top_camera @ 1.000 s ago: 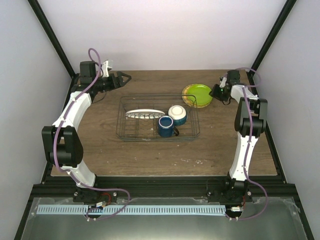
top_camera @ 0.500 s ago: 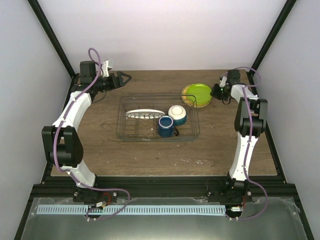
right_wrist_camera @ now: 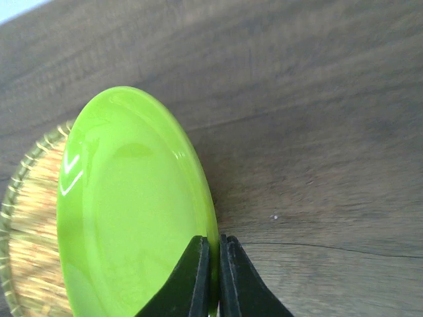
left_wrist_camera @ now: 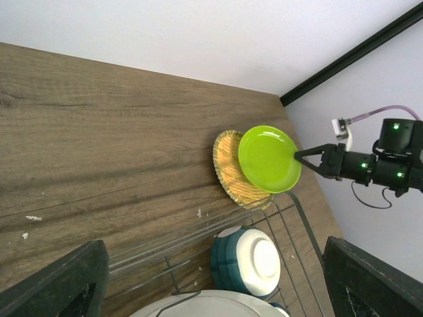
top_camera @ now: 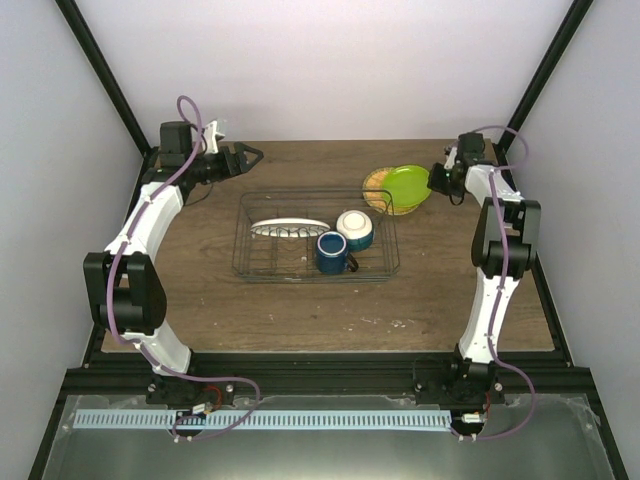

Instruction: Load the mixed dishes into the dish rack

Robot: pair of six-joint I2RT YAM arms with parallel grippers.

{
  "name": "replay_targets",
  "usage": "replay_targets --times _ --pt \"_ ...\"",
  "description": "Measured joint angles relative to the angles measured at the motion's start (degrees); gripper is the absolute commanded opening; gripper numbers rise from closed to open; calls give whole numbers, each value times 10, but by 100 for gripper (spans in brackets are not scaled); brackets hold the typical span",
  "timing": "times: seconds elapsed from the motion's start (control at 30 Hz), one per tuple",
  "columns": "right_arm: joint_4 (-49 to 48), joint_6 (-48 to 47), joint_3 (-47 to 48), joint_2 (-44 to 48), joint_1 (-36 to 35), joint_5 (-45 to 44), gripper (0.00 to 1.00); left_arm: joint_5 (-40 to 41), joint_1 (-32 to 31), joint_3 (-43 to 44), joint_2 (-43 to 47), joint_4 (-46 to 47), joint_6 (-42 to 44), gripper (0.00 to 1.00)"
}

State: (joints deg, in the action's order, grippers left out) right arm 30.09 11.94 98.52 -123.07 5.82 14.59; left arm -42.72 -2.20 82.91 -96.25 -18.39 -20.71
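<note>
Leaning green plate sits in right end effector.

Three pieces racked, green plate gripped.
I see the striped white plate, cream bowl and blue mug inside the wire rack. The lime-green plate is tilted beyond its far right corner, rim pinched by the right end effector.

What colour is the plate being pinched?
The plate is lime green, pinched by the right gripper; clearest in the right wrist view.
</note>
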Motion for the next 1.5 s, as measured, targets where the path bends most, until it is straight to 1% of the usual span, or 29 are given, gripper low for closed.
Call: replay_targets --times 0.2,0.47,0.63,0.77,0.93,1.07,1.3,1.5 --pt "-10 -25 -4 71 0 -21 1 0 -1 -12 33 -1 0 90" --pt "-130 -59 -120 237 0 0 1 1 -5 -57 65 3 -1 90" --pt "-202 -94 -177 314 -20 32 1 6 -5 -91 79 1 -1 90" --pt "-257 -130 -241 380 -74 67 1 8 -5 -109 99 2 -2 90" --pt "-315 -181 -336 472 -169 104 1 24 -1 -115 105 0 -11 91" --pt "-347 -214 -395 556 -218 125 1 30 18 -117 100 1 -20 91" --pt "-376 -259 -444 661 -283 124 1 30 30 -124 66 6 -31 91" --pt "-392 -288 -492 685 -343 92 1 34 30 -148 70 21 -34 91"
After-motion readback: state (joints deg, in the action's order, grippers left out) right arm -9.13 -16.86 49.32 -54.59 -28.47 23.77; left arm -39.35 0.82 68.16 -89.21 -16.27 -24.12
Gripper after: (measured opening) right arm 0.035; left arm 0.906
